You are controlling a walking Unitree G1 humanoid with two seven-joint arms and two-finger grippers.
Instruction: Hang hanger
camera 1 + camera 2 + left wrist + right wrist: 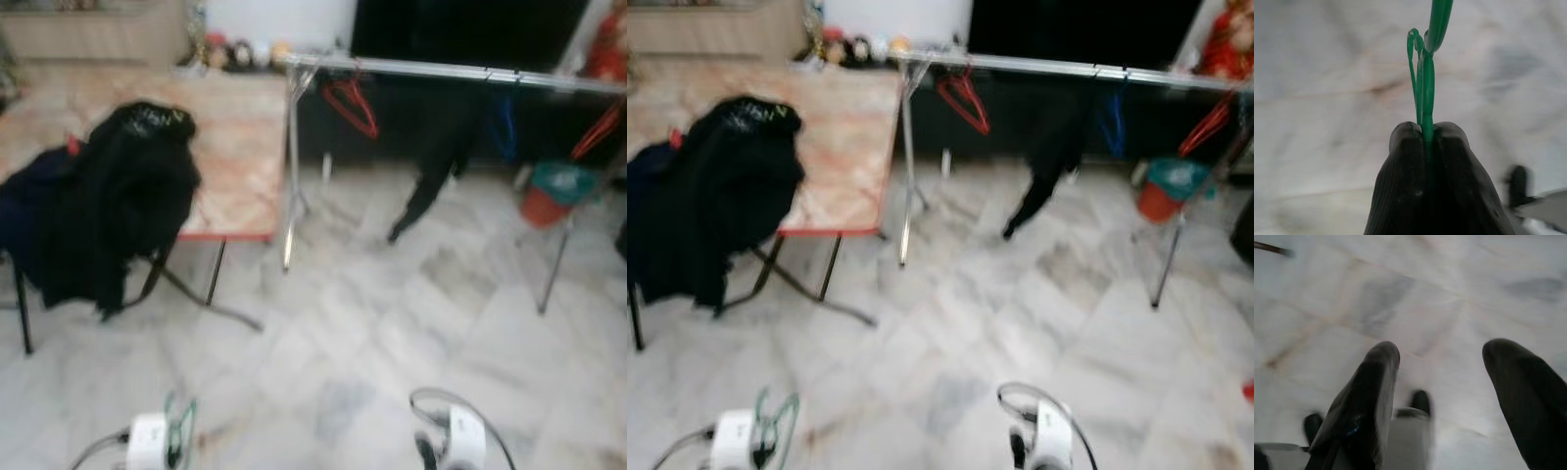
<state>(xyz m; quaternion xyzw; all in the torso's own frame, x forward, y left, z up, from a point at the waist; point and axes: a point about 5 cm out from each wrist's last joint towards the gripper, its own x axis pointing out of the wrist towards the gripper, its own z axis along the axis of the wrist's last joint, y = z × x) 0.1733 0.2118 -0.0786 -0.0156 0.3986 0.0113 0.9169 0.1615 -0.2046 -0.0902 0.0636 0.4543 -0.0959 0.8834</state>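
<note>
The left claw (1427, 134) is low at 7 o'clock, pinched tight on a green hanger (1423, 73). The hanger's long side points away from the claw, over the marble floor (392, 333). The right claw (1442, 360), at 5 o'clock, is spread wide, holding nothing. Far off at 1 o'clock is a metal rail (451, 70) with a red hanger (351, 106).

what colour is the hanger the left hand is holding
Green: a thin green plastic hanger pinched in the shut left hand, clearest in the left wrist view.
</note>
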